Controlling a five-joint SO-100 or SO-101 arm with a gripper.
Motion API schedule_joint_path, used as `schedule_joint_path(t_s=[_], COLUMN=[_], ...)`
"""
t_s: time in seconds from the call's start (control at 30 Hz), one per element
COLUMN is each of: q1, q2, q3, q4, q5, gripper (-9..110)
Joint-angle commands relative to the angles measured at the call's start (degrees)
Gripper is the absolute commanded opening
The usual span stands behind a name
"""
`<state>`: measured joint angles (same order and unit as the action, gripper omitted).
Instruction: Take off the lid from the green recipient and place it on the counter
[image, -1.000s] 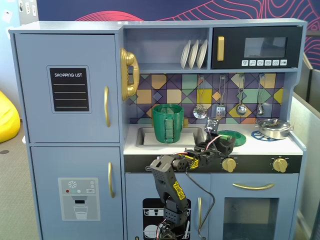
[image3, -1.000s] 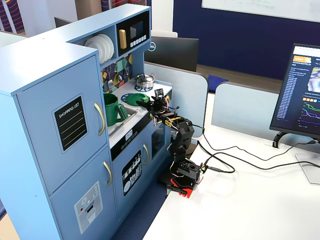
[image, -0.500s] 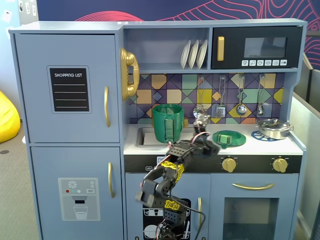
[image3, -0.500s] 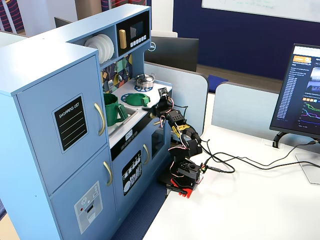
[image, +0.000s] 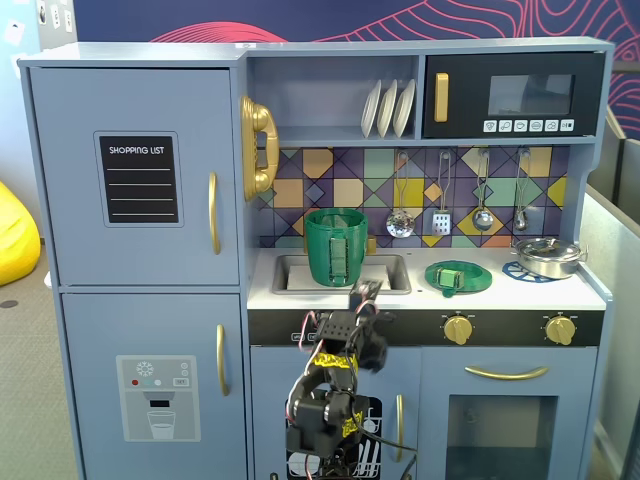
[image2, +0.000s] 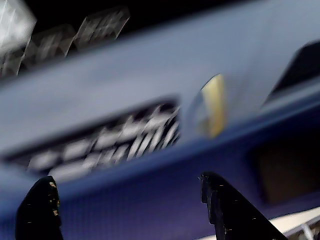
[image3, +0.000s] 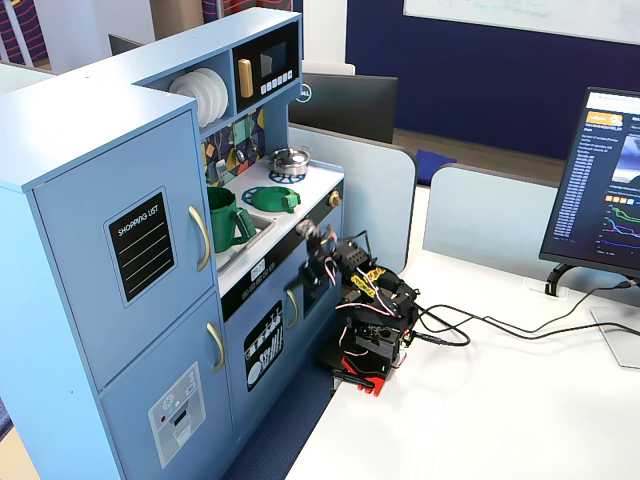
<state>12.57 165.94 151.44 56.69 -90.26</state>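
End effector apparently open, empty, just before counter edge.

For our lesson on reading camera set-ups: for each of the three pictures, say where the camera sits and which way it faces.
A fixed view: straight in front of the toy kitchen, higher than the counter, facing the green recipient in the sink and the lid; the folded arm shows below.
Wrist view: rides on the arm, tilted down at the blurred cabinet front; only the tool, open, shows.
Another fixed view: high at the side, looking down at kitchen, arm and desk.
Both fixed views share recipient, lid and arm.
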Motion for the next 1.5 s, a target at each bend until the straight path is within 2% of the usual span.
schedule_joint_path(t_s=[0.0, 0.2, 0.3, 0.37, 0.47, 0.67, 0.77, 1.47], q1=[-5.4, -8.3, -10.5, -11.9, -13.9, -14.6, -14.7, -14.1], q2=[3.3, 10.8, 13.5, 14.5, 16.1, 16.1, 16.1, 16.2], q3=[7.7, 19.7, 20.2, 20.2, 20.3, 20.3, 20.3, 20.3], q4=[-5.3, -6.8, -0.3, 5.2, 11.7, 27.2, 30.4, 31.0], q5=[2.0, 2.1, 4.5, 2.4, 7.9, 4.3, 5.7, 3.3], gripper=[29, 26, 24, 24, 24, 24, 24, 23])
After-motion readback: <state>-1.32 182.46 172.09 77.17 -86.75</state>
